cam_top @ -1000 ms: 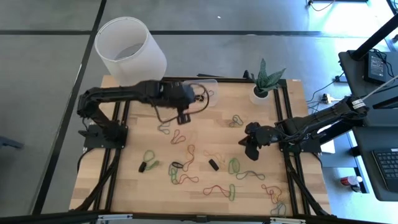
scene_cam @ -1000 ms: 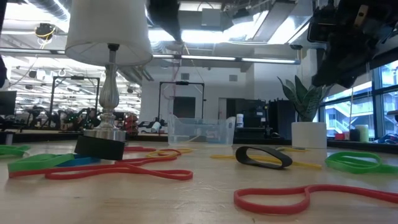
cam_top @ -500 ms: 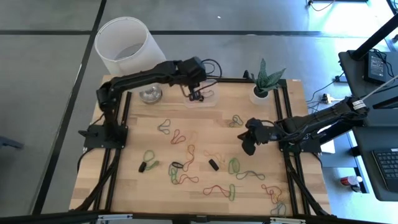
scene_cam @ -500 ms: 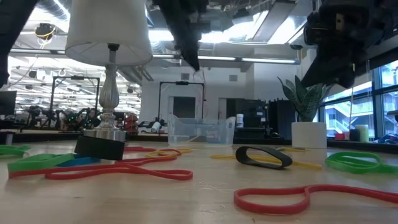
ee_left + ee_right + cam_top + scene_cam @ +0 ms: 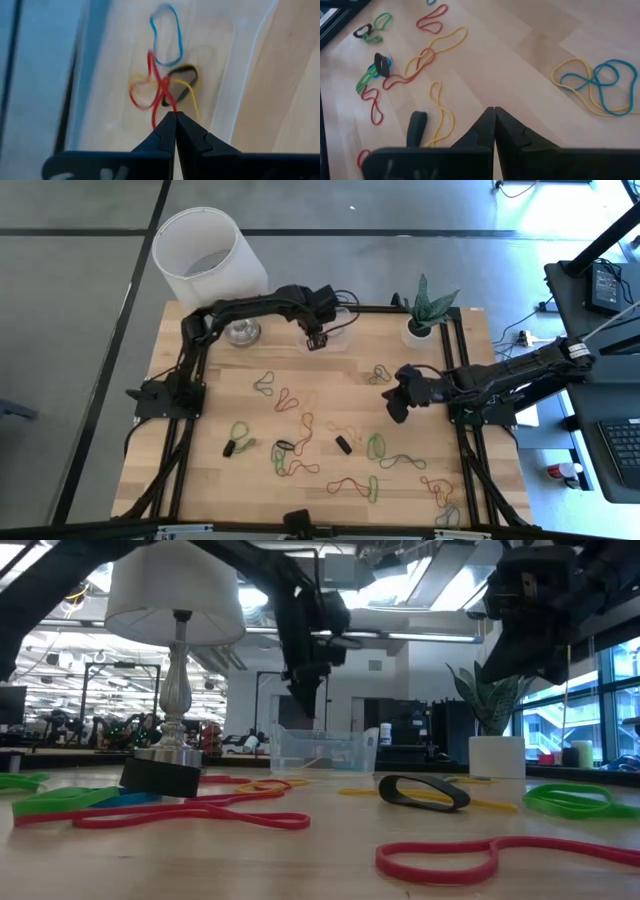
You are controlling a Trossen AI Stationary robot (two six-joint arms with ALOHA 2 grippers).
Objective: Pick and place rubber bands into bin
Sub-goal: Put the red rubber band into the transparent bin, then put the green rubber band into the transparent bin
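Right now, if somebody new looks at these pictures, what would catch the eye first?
Probably the coloured rubber bands scattered across the wooden table, mostly in its middle and near part. Next, the left gripper hangs shut over the clear bin at the far edge, with a red band pinched at its tip above the few bands lying inside. The big white lampshade at the far left corner also stands out, while the right gripper waits shut on the right.

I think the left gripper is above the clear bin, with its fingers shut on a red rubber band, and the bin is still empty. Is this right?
Not quite: the bin is not empty. The left wrist view shows blue, yellow and black bands lying in it. The rest holds: the left gripper hangs above the bin, shut on a red rubber band.
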